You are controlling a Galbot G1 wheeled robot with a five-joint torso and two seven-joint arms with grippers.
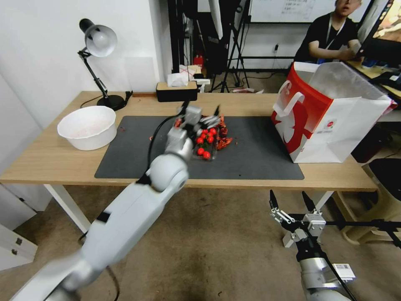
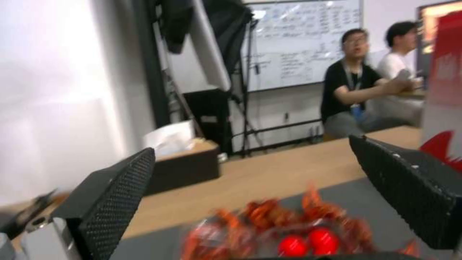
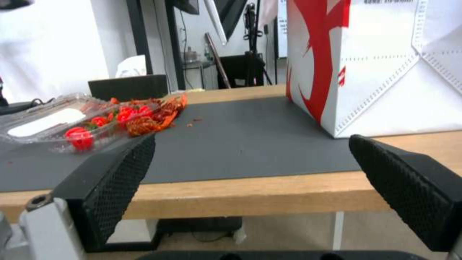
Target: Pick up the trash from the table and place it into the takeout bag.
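We take the large dark grey mat (image 1: 250, 150) lying across the middle of the long light-wood table (image 1: 50, 161) as our landmark. Near the mat's centre lies the trash we can see: a clear plastic clamshell tray (image 3: 46, 124) holding small round red fruits (image 1: 204, 144), with a heap of crumpled orange-red scraps (image 1: 223, 136) touching its side that faces the bag. In the right wrist view the tray's long axis runs roughly across the mat, from its near side to its far side, and a few crumbs lie on the mat just past the scraps. Our left gripper (image 1: 200, 117) is reached out over the mat's middle, right above the tray, its black textured fingers (image 2: 115, 202) spread wide with nothing between them; the left wrist view looks down past them at the red fruits and scraps below. At the mat's right end stands the large paper takeout bag (image 1: 334, 121), upright, mouth open, white-sided with a red front panel turned toward the mat's middle and a white flat handle on that panel. Off the mat's left end sits a white round bowl (image 1: 87, 127). Our right gripper (image 1: 292, 207) is held a little above table-top height, short of the table's near edge, in front of the mat's right end, fingers (image 3: 110, 180) apart and empty.
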